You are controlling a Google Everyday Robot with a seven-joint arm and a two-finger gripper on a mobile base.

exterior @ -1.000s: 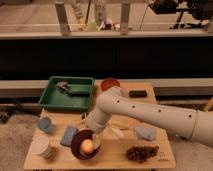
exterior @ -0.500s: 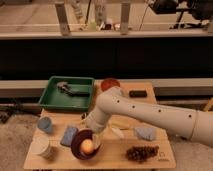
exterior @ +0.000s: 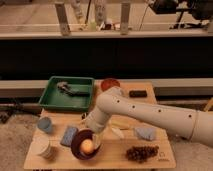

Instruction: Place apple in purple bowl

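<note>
glossy dark glaze on the purple bowl (exterior: 80,150), smooth-skinned apple (exterior: 87,146) inside. matt pale wood on the table (exterior: 115,155). hard green plastic tray (exterior: 68,93). smooth white shell on the arm (exterior: 150,114); gripper (exterior: 93,140) at the bowl's rim.

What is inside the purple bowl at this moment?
The apple lies inside the purple bowl. The gripper is at the bowl's rear right rim and covers that part, so the bowl's floor under and behind the apple cannot be seen.

apple (exterior: 87,146): orange-yellow
purple bowl (exterior: 77,148): dark glossy purple
gripper (exterior: 93,135): white, at the bowl's 2 o'clock rim
tray (exterior: 49,101): green
bowl (exterior: 110,84): red-orange
grape cluster (exterior: 142,152): dark brown
worktop (exterior: 120,159): pale wood
</note>
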